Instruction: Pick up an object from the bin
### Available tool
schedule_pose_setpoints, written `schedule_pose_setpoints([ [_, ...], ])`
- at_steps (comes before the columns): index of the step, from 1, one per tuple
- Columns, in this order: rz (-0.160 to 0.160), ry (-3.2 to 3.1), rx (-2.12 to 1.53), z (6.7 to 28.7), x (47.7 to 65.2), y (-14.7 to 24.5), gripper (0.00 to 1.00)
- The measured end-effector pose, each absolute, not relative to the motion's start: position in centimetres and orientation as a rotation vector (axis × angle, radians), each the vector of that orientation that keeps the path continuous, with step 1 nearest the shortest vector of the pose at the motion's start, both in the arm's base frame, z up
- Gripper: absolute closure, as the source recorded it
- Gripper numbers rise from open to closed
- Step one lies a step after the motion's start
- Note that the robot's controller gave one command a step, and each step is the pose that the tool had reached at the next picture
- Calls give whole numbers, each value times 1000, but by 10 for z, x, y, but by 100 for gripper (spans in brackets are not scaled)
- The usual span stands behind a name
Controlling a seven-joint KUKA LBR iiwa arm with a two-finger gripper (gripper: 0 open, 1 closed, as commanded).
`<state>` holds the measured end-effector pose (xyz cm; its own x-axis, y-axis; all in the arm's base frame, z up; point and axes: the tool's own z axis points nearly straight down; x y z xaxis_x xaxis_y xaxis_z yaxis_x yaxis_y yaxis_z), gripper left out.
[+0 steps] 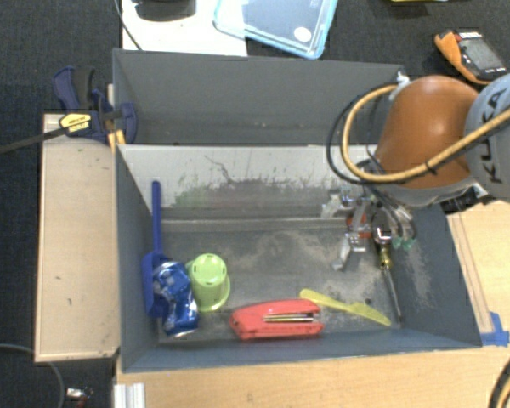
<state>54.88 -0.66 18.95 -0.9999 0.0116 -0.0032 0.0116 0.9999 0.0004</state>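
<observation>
A: The end effector (365, 253)?
B: Fingers apart, holding nothing. A yellow strip (344, 307) lies flat just below it in the view.
A: Handling?
B: Probably light, thin, slippery; pinch across its narrow middle.

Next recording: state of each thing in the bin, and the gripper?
Gripper: open, empty.
Green cup: beside blue wrapper, tilt unclear.
Blue wrapper: crumpled.
Blue stick: lying along left wall.
Red case: lying flat.
Yellow strip: lying flat.

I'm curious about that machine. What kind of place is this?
Probably a robot lab: a robot arm reaches into a grey metal bin of odd things, like a green cup.
</observation>
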Motion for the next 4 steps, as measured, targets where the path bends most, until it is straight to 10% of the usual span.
schedule_pose_setpoints([
  [1,0,3135,-36,116,510,-42,0],
  [3,2,3140,-8,101,477,-87,0],
  [4,8,3131,51,69,489,-79,0],
])
